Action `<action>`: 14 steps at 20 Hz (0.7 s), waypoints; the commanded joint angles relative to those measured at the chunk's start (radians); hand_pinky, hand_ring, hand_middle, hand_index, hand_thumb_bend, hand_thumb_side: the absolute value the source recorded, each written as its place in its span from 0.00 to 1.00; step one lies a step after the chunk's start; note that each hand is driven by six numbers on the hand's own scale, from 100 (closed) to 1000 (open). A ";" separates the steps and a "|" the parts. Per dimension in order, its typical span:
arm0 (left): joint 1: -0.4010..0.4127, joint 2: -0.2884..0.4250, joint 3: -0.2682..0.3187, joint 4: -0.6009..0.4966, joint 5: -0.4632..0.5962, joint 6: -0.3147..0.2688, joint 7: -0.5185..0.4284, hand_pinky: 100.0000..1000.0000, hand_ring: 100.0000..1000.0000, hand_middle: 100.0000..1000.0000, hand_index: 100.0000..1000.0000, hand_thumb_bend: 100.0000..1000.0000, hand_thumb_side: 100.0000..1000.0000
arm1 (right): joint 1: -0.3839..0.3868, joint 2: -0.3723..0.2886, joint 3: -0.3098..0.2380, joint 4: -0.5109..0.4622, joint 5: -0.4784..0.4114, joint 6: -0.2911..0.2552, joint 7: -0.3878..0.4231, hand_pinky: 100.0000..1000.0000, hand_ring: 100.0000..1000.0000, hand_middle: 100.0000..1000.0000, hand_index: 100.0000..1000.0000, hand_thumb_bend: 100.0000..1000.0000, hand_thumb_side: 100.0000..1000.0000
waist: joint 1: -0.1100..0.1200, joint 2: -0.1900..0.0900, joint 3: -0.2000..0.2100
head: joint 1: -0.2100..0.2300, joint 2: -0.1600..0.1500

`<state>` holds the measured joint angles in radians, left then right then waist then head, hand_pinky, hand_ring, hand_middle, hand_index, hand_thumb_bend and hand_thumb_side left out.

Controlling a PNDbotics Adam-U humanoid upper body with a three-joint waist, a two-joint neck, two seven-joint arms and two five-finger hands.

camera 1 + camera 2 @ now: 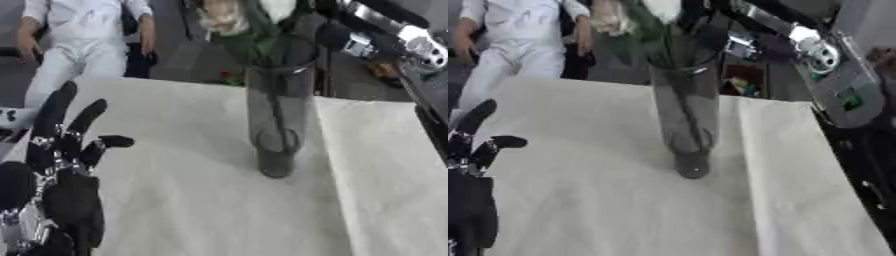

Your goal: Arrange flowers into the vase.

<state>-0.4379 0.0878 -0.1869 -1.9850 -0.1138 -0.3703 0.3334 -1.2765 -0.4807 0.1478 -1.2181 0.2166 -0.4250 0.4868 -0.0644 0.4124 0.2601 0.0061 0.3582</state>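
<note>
Tall glass cylinder vase, leafy flowers, white cloth

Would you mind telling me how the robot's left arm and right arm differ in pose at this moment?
The left robot hand rests low at the near left, fingers straight and pointing up, touching nothing. The right arm comes in high from the upper right, reaching toward the flowers above the vase; its hand is hidden. Both are black and silver.

Flowers in vase on table

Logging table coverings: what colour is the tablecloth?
Plain off-white tablecloth, clearest in the left eye view.
</note>
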 commanded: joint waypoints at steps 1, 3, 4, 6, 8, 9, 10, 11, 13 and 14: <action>-0.004 0.008 0.000 -0.015 0.003 0.000 -0.002 0.54 0.85 0.94 0.95 0.28 1.00 | -0.015 -0.027 -0.014 -0.007 -0.007 0.005 -0.004 0.89 1.00 0.56 0.70 0.62 1.00 | 0.007 -0.030 0.000 | 0.000 -0.013; -0.004 0.008 0.002 -0.015 0.003 0.000 -0.001 0.54 0.86 0.94 0.95 0.28 1.00 | -0.012 -0.029 -0.014 -0.007 -0.006 0.008 -0.008 0.89 1.00 0.55 0.69 0.61 1.00 | 0.007 -0.029 0.001 | 0.000 -0.014; -0.004 0.008 0.002 -0.015 0.002 0.000 -0.001 0.54 0.86 0.94 0.95 0.28 1.00 | -0.010 -0.030 -0.014 -0.007 -0.005 0.009 -0.011 0.89 1.00 0.50 0.65 0.61 1.00 | 0.007 -0.028 0.001 | 0.001 -0.017; -0.004 0.008 0.004 -0.015 0.002 0.001 -0.001 0.54 0.86 0.94 0.95 0.28 1.00 | -0.005 -0.033 -0.014 -0.005 0.004 0.013 -0.018 0.88 1.00 0.46 0.62 0.60 1.00 | 0.007 -0.027 0.003 | 0.005 -0.027; -0.005 0.008 0.007 -0.015 0.001 0.002 0.001 0.54 0.86 0.94 0.95 0.28 1.00 | 0.000 -0.036 -0.014 -0.004 0.016 0.019 -0.025 0.89 1.00 0.42 0.58 0.59 1.00 | 0.006 -0.028 0.006 | 0.012 -0.050; -0.005 0.008 0.010 -0.015 0.001 0.002 0.004 0.54 0.86 0.94 0.95 0.28 1.00 | 0.004 -0.038 -0.012 -0.004 0.023 0.019 -0.024 0.88 1.00 0.39 0.56 0.58 1.00 | 0.006 -0.028 0.008 | 0.013 -0.060; -0.005 0.008 0.013 -0.015 0.001 0.002 0.007 0.54 0.86 0.94 0.95 0.28 1.00 | 0.008 -0.042 -0.008 -0.003 0.031 0.018 -0.020 0.88 1.00 0.37 0.54 0.59 1.00 | 0.006 -0.027 0.009 | 0.013 -0.066; -0.004 0.009 0.017 -0.015 0.001 0.003 0.011 0.54 0.86 0.94 0.95 0.28 1.00 | 0.012 -0.049 -0.001 -0.001 0.040 0.014 -0.012 0.88 1.00 0.37 0.54 0.59 1.00 | 0.006 -0.027 0.009 | 0.013 -0.070; -0.003 0.009 0.021 -0.015 0.000 0.004 0.016 0.54 0.86 0.94 0.95 0.28 1.00 | 0.018 -0.058 0.004 0.002 0.060 0.005 0.005 0.87 0.98 0.31 0.50 0.60 1.00 | 0.006 -0.025 0.008 | 0.012 -0.067; -0.003 0.009 0.021 -0.015 -0.001 0.004 0.018 0.54 0.86 0.94 0.95 0.28 1.00 | 0.020 -0.058 0.003 0.002 0.063 0.001 0.009 0.87 0.98 0.31 0.49 0.59 1.00 | 0.006 -0.024 0.007 | 0.011 -0.064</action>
<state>-0.4372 0.0879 -0.1740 -1.9850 -0.1138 -0.3657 0.3451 -1.2397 -0.5072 0.1548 -1.2110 0.2663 -0.4196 0.4889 -0.0640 0.4125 0.2670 0.0161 0.3052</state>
